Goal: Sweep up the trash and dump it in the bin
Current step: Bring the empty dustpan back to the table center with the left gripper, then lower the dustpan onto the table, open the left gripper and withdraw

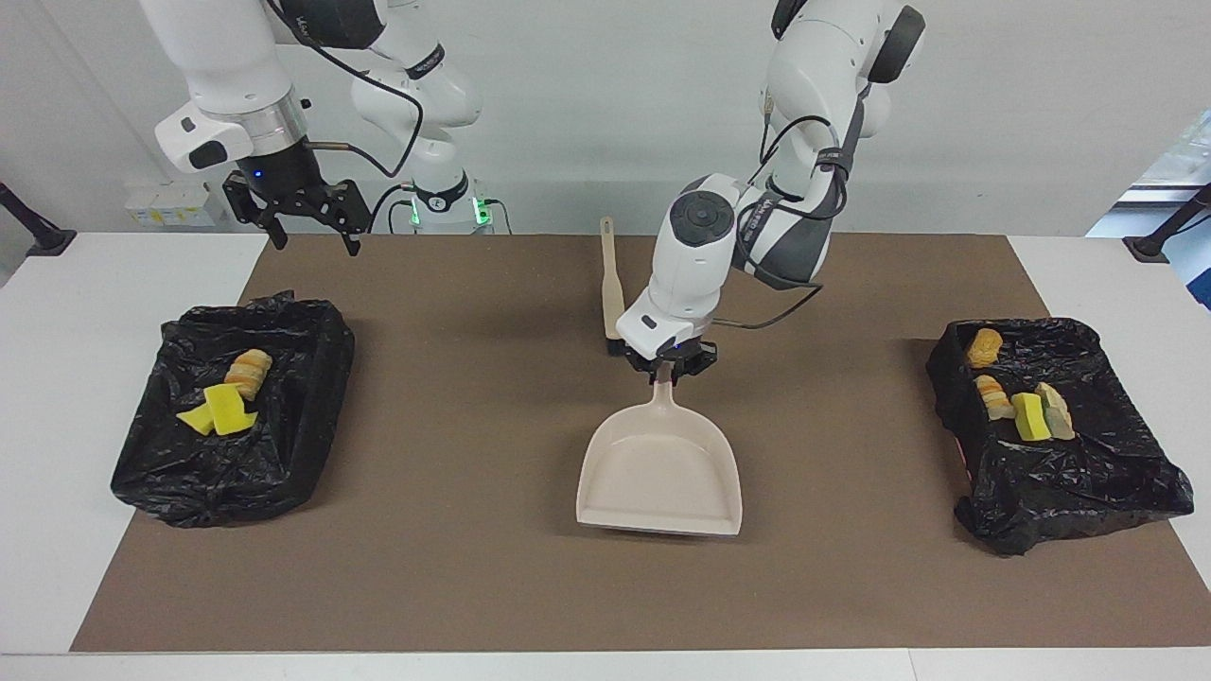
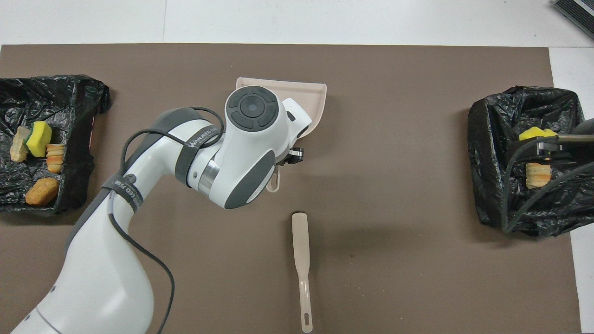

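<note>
Over the middle of the brown mat [image 1: 454, 567], the left gripper [image 1: 670, 367] has its fingers clamped on the handle of the beige dustpan [image 1: 660, 468], whose pan lies low and level. A brush [image 1: 612, 288] lies nearer to the robots, just beside that gripper. Trash [image 1: 1017, 397] sits in the black-lined bin [image 1: 1069, 482] at the left arm's end; more trash [image 1: 227, 397] sits in the other bin [image 1: 284, 445] at the right arm's end. Above that bin's nearer edge waits the right gripper [image 1: 312, 236], fingers spread wide, holding nothing.
</note>
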